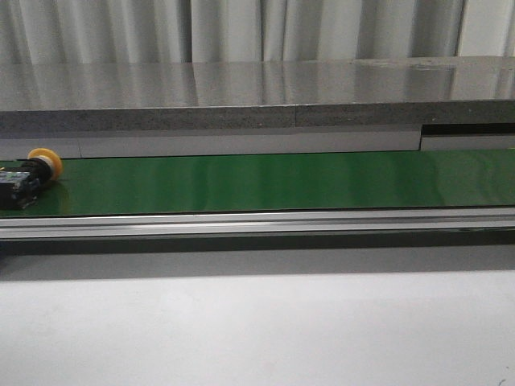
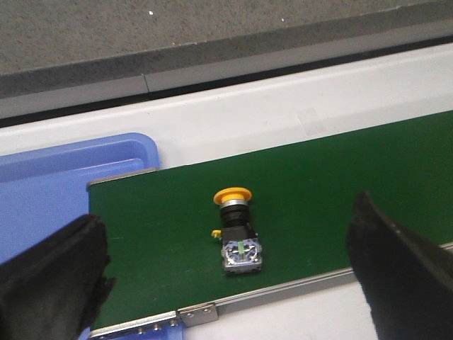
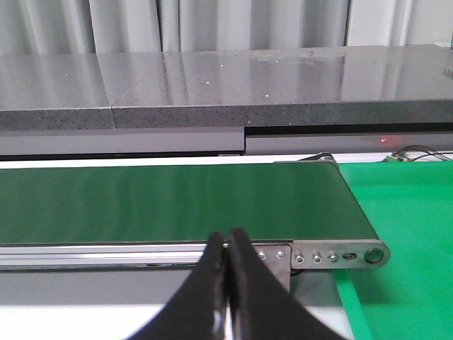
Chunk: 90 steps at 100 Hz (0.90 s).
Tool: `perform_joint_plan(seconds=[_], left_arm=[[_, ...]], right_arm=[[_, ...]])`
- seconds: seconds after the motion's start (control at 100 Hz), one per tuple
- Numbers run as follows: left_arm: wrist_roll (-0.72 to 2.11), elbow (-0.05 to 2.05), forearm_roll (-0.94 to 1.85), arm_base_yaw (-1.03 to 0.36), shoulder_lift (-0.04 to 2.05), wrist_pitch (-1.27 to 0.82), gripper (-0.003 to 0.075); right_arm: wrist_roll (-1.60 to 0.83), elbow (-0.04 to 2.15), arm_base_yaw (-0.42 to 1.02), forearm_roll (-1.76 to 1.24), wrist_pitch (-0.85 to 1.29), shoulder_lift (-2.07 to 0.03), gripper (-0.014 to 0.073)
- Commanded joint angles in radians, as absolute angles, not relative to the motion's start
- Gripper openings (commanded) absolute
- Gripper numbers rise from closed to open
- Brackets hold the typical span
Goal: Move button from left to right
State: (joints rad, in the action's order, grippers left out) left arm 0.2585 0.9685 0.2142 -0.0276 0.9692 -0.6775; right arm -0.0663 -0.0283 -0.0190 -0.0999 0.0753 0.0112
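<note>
The button [image 1: 32, 174] lies on its side at the far left end of the green belt [image 1: 265, 183], yellow head pointing away from me. In the left wrist view the button [image 2: 236, 227] lies on the belt between and beyond my two black fingers. My left gripper [image 2: 230, 273] is open wide and empty. My right gripper [image 3: 228, 244] is shut and empty, in front of the belt's right end. Neither gripper shows in the front view.
A blue bin [image 2: 49, 191] sits under the belt's left end. A bright green surface [image 3: 403, 212] lies past the belt's right end roller [image 3: 354, 255]. A grey stone ledge [image 1: 257, 96] runs behind the belt, an aluminium rail [image 1: 257, 221] along its front.
</note>
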Motion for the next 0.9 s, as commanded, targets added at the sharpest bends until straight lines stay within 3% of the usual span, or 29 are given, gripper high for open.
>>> perform_joint_plan(seconds=[0.0, 0.23, 0.47, 0.89], left_arm=[[0.259, 0.875, 0.235, -0.035, 0.836, -0.518, 0.0659], [0.259, 0.580, 0.235, -0.035, 0.515, -0.354, 0.0659], [0.259, 0.383, 0.235, -0.035, 0.252, -0.319, 0.0659], [0.259, 0.270, 0.235, -0.035, 0.192, -0.189, 0.0659]], right_arm=[[-0.068, -0.011, -0.018, -0.088, -0.012, 0.029, -0.0068], [-0.068, -0.011, -0.018, -0.088, -0.012, 0.029, -0.0068], [-0.068, -0.011, -0.018, -0.088, -0.012, 0.029, -0.0068], [-0.068, -0.011, -0.018, -0.088, -0.012, 0.029, -0.0068]])
